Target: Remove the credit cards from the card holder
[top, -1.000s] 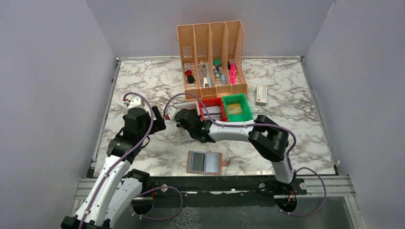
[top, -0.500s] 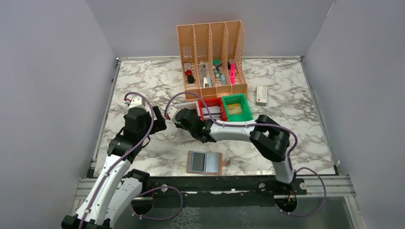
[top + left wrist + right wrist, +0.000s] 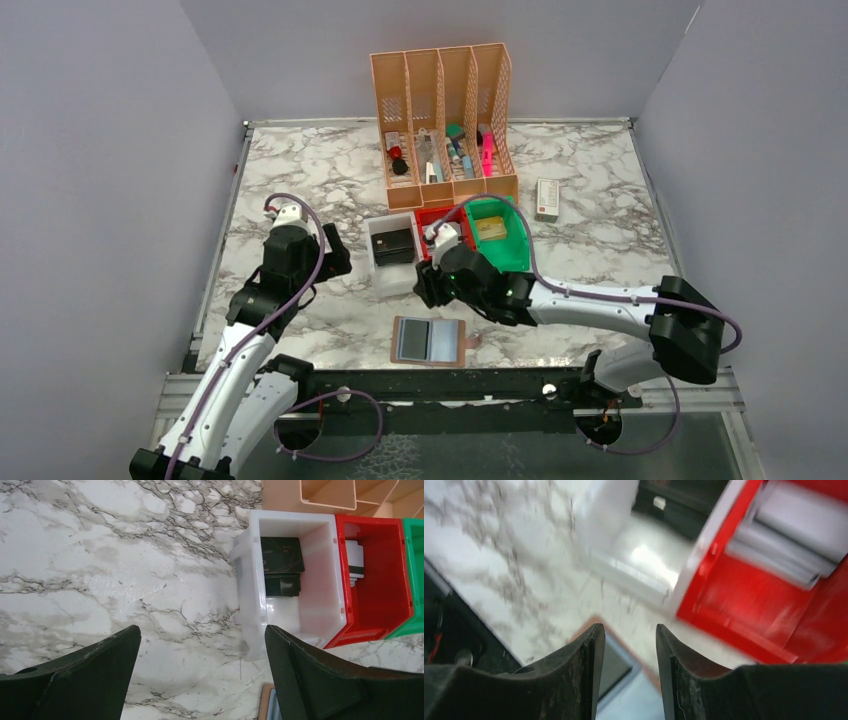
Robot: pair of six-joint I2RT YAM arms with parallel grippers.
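Note:
The tan-brown card holder (image 3: 464,341) lies open and flat near the table's front edge, with bluish credit cards (image 3: 428,339) in its pockets. My right gripper (image 3: 424,287) hovers just behind it, open, with nothing between the fingers. In the right wrist view the holder's brown edge (image 3: 593,619) and a dark card (image 3: 620,667) show below the right gripper (image 3: 626,630). Two dark cards (image 3: 281,555) lie in a white bin (image 3: 252,580). My left gripper (image 3: 202,635) stands wide open over bare marble, left of that bin; the holder's corner (image 3: 264,701) peeks in beside its right finger.
The white bin (image 3: 381,272), a red bin (image 3: 437,214) holding white cards and a green bin (image 3: 515,243) stand in a row mid-table. Behind them is an orange file organizer (image 3: 445,100) with pens. A small white box (image 3: 547,198) stands at the right.
My right arm has swung back from over the white bin toward the near side, above the card holder, and its jaws have opened. The white bin with dark cards is uncovered. The left arm is still.

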